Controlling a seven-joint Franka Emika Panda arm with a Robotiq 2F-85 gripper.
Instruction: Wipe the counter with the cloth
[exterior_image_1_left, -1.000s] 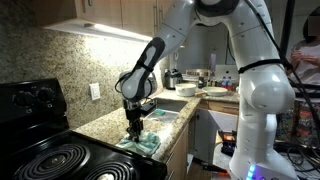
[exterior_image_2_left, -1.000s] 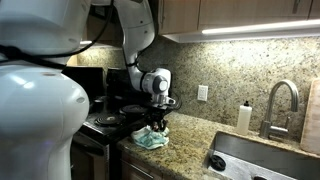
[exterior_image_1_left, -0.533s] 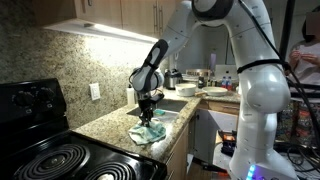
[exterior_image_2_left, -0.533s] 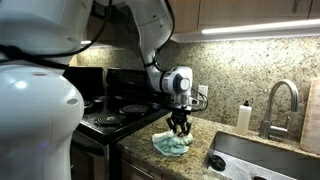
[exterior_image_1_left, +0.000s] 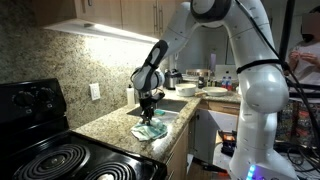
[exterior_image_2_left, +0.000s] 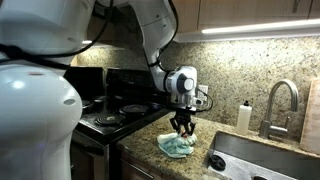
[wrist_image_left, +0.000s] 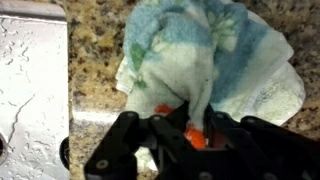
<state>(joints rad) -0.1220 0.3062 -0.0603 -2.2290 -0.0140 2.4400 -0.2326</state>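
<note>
Pressing the cloth (wrist_image_left: 205, 60) flat and dragging it in overlapping strokes along the counter (wrist_image_left: 95, 35) seems the best approach. The gripper (wrist_image_left: 185, 128), at lower centre of the wrist view, is clamped on its bunched middle. The sink (wrist_image_left: 30, 90) at left looks wet, though it is mostly out of frame.

Opposing exterior views; wrist close above counter (wrist_image_left: 95, 30)
</note>
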